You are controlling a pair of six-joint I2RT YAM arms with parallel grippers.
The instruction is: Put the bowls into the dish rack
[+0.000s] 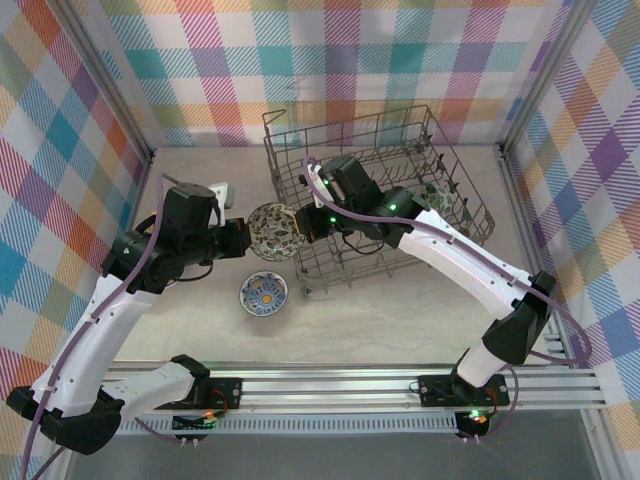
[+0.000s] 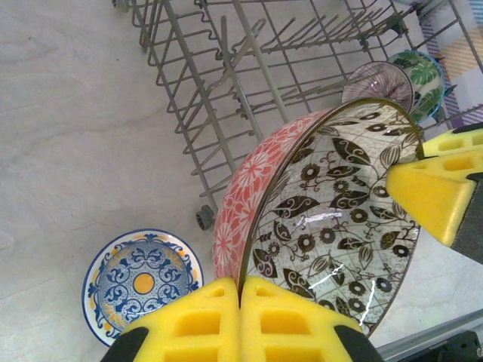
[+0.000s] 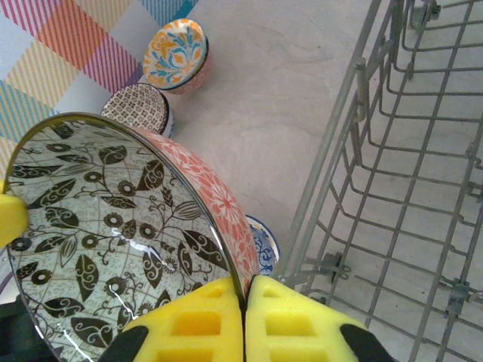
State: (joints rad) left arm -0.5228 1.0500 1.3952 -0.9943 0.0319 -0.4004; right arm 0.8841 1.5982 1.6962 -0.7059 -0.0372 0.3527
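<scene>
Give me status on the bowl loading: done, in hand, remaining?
Done: the green-leaf bowl and purple-striped bowl sit in the dish rack. In hand: the red floral bowl, rim pinched by both the left gripper and right gripper, beside the rack. Remaining: the blue-and-yellow bowl, orange-teal bowl and dark lattice bowl, on the table.

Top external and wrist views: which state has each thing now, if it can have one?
red floral bowl: held on edge, outside the dish rack.
left gripper: shut on its rim.
right gripper: shut on its opposite rim.
blue-yellow bowl: upright on the table.
green-leaf bowl: loaded in the rack.
purple-striped bowl: loaded beside it.
orange-teal bowl: on the table.
brown lattice bowl: on the table.
dish rack: upright, mostly unfilled.
</scene>
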